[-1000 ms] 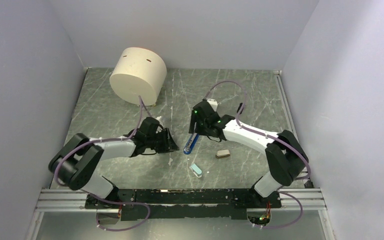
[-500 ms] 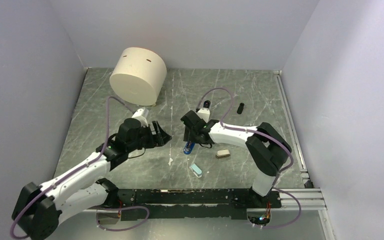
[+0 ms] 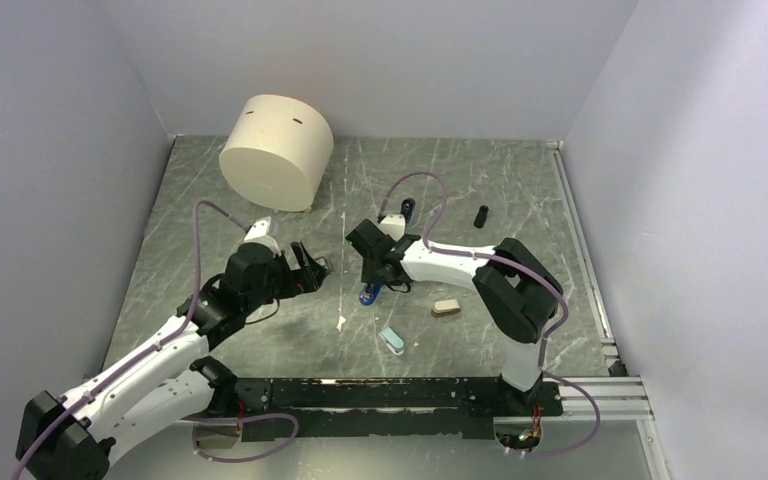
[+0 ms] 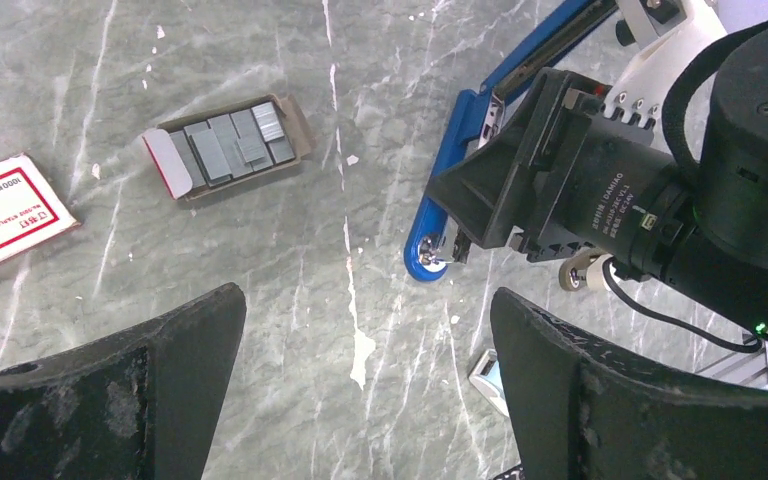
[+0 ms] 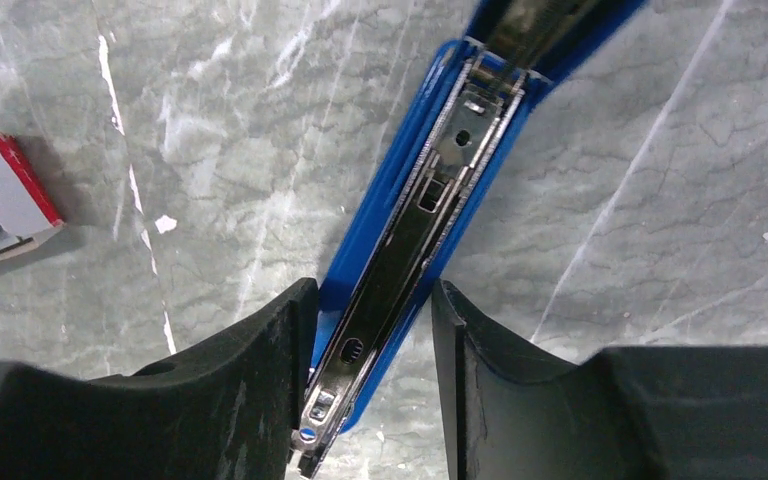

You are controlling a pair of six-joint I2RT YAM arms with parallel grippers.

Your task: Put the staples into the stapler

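left gripper (image 4: 365, 330) hangs wide open. right gripper (image 5: 370, 300) straddles the blue stapler (image 5: 440, 170), jaws close on either side; cannot tell if it pinches. staples (image 4: 235, 145) lie in their open box (image 4: 165, 165) at the stapler's ten o'clock.

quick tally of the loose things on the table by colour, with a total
blue: 2, stapler, pale-blue capsule
beige: 2, big cylinder, oval lump
black: 1, small cylinder
red-and-white card: 2, tray of staples, box sleeve
total: 7

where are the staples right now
In the left wrist view, upper left: the staples lie in their open tray, between the red-and-white sleeve and the blue stapler.
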